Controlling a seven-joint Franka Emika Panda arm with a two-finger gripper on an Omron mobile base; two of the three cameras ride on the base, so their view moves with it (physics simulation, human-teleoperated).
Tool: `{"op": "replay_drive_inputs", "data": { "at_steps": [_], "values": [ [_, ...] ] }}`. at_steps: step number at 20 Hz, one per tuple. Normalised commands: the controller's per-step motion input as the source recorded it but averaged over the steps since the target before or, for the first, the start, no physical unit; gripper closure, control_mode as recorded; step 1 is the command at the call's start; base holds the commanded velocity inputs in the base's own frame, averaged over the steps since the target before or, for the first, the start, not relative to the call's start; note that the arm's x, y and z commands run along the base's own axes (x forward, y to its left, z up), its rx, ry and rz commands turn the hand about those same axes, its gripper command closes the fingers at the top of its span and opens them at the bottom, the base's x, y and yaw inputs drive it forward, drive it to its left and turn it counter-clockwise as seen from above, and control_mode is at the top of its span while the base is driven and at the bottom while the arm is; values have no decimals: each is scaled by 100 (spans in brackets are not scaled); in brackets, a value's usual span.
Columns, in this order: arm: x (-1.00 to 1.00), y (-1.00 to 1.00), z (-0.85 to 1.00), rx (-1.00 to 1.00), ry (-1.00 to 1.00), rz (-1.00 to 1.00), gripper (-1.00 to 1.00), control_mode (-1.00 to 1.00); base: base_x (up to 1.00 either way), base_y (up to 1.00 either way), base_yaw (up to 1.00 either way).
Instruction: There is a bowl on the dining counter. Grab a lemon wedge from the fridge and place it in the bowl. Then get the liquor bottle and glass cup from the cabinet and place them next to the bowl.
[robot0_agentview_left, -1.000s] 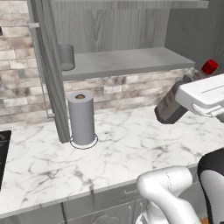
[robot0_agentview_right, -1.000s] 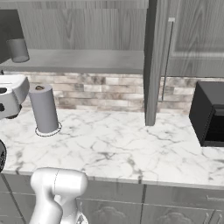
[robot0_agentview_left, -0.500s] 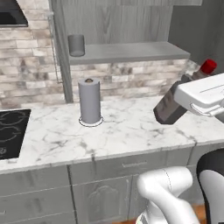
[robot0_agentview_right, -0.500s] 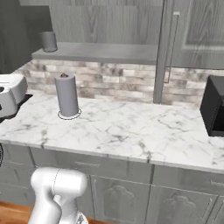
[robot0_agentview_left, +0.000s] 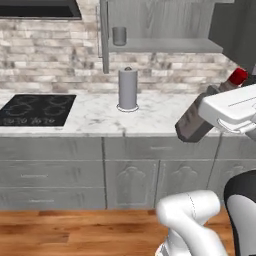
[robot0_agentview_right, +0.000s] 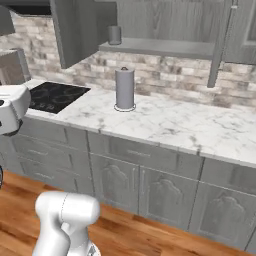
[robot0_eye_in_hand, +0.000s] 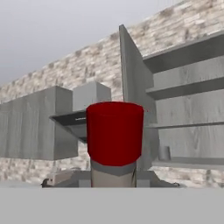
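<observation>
My gripper (robot0_agentview_left: 214, 106) is shut on the liquor bottle (robot0_agentview_left: 196, 121), a dark bottle with a red cap (robot0_agentview_left: 238, 76), held tilted in the air in front of the counter at the right of the left base view. Seen along the hand, the red cap (robot0_eye_in_hand: 114, 131) stands close and upright, hiding the fingertips. The glass cup (robot0_agentview_left: 119, 36) stands on the open cabinet's lower shelf (robot0_agentview_left: 165, 46), up and left of the gripper; it also shows as the cup (robot0_agentview_right: 114, 35) and, small, as the cup (robot0_eye_in_hand: 164, 153).
A paper towel roll (robot0_agentview_left: 128, 90) stands on the marble counter (robot0_agentview_left: 95, 117) under the shelf. A black cooktop (robot0_agentview_left: 37, 110) lies to its left. The cabinet door (robot0_agentview_right: 75, 30) hangs open. Grey drawers and wooden floor (robot0_agentview_left: 60, 230) lie between me and the counter.
The whole picture has shifted: the base has backed away from the counter, so drawers and floor now show. The bottle stays in the gripper.
</observation>
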Motion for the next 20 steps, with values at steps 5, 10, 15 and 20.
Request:
{"op": "replay_drive_inputs", "data": {
  "at_steps": [5, 10, 15, 20],
  "values": [
    [0, 0, 0, 0, 0, 0, 100, 100, -100, -10, 38],
    [0, 0, 0, 0, 0, 0, 100, 100, -99, -31, 46],
    [0, 0, 0, 0, 0, 0, 100, 100, -96, -58, 46],
    [0, 0, 0, 0, 0, 0, 100, 100, -100, -60, 44]
  ]
}}
